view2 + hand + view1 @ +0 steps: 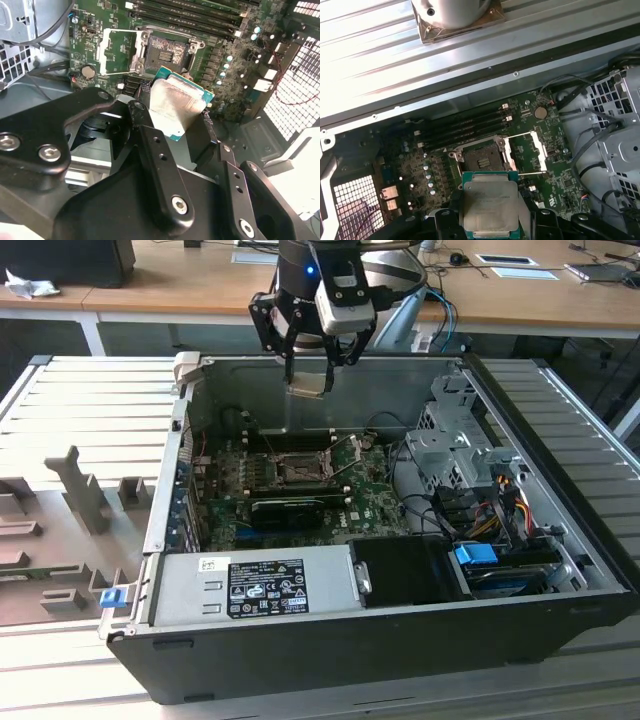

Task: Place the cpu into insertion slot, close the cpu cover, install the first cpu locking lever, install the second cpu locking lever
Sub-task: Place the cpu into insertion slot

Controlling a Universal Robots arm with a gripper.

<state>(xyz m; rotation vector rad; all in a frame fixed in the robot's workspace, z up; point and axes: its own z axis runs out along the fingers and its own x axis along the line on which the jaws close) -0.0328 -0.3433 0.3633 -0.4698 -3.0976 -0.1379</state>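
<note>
My gripper (308,372) hangs above the open computer case, over its board, shut on the cpu (308,386). The cpu (176,102) (490,205) is a flat square chip with a pale silver face and a green edge, held between the two black fingers (150,135). Below it on the green board lies the insertion slot (298,469) (166,49) (480,160), dark, uncovered and with nothing in it. The cpu cover (118,50) (534,146) is swung open beside the slot. Thin wire levers (346,456) stand raised next to the slot.
The case (560,540) holds a power supply (250,585) at the front, a drive cage (455,440) with cables on the exterior view's right, and a long black card (290,508) near the slot. Grey ribbed trays (70,500) flank the case. A round metal part (455,12) rests behind it.
</note>
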